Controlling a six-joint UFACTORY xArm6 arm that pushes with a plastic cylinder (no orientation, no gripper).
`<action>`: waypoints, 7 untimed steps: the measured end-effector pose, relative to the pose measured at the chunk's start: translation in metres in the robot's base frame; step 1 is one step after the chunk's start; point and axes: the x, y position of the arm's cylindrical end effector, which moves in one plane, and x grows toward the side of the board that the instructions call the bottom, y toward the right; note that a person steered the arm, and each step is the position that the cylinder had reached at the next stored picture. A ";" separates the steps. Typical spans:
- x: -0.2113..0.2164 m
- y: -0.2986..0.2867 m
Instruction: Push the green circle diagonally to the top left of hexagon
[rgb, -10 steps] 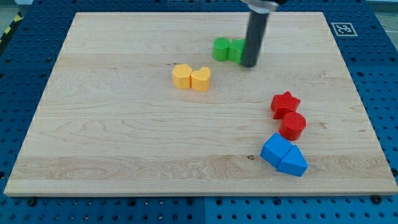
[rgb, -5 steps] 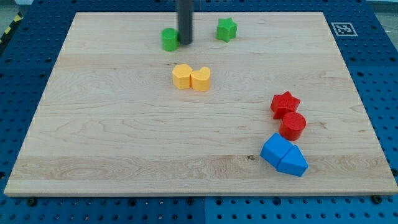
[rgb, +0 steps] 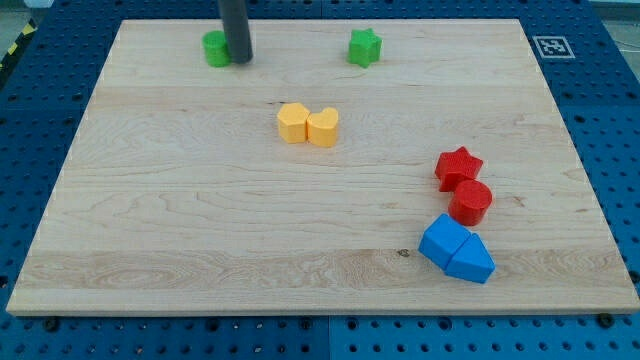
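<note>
Wooden board (rgb: 180, 220) fills the view; near its top-left edge sits the green circle (rgb: 215, 48), up-left of the yellow hexagon (rgb: 292, 123). The clawless tip (rgb: 240, 60) touches its right side.

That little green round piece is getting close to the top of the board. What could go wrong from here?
The green circle sits near the board's top edge, with my tip touching its right side. Pushing further up might slide it off the wood. It is also already well up and left of the yellow hexagon, so more pushing could overshoot. A round piece may also slip sideways off my tip.
</note>
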 end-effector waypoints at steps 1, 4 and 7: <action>-0.001 -0.012; -0.003 -0.027; 0.077 -0.014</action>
